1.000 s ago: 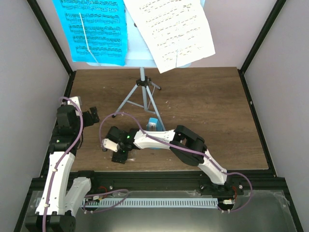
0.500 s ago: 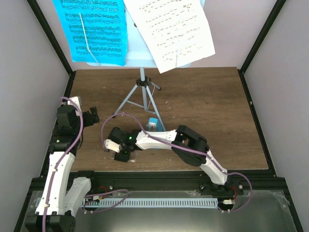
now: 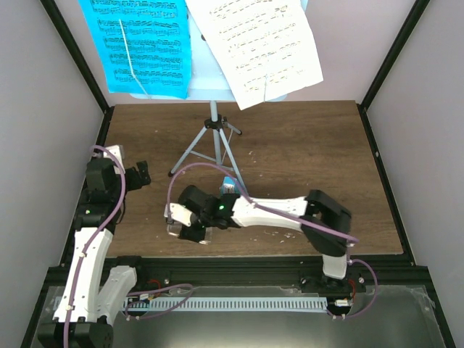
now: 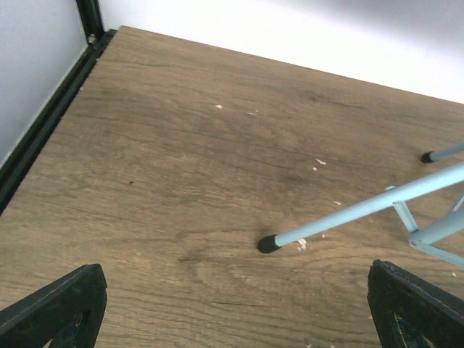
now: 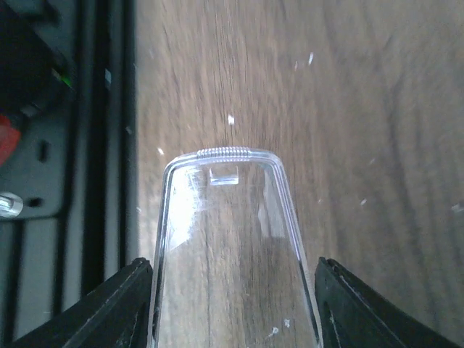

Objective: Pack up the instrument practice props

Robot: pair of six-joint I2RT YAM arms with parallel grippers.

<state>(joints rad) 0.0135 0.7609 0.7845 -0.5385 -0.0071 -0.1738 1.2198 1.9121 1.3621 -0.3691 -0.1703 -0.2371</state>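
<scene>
The right gripper (image 3: 187, 226) reaches across to the left-front part of the wooden table (image 3: 312, 152), close to the black front rail (image 3: 239, 267), and its two black fingers (image 5: 116, 304) stand against the two long edges of the metronome's clear cover (image 5: 228, 239), clamped on it as far as the wrist view shows. The cover is a thin, see-through plastic shell with a ribbed top rim; it looks very light, smooth and a little springy, so I judge it likely to slip or bow if squeezed hard, and the flat side edges where it is held now seem the sound place for a grip (the rounded ribbed end offers less to bear on). The small teal metronome (image 3: 229, 186) itself stands apart from its cover, just behind the right arm and beside the near leg of the pale blue music stand (image 3: 214, 119); it looks compact and rigid, best taken across its narrower upper body. The stand is upright on its thin tripod at the middle back of the table, carrying a cyan music sheet (image 3: 138, 43) and a white music sheet (image 3: 257, 47), both limp paper that would crease under a pinch. The left gripper (image 4: 232, 279) hangs with its fingers wide apart and empty, high over the table near one rubber-tipped tripod foot (image 4: 270, 244).
</scene>
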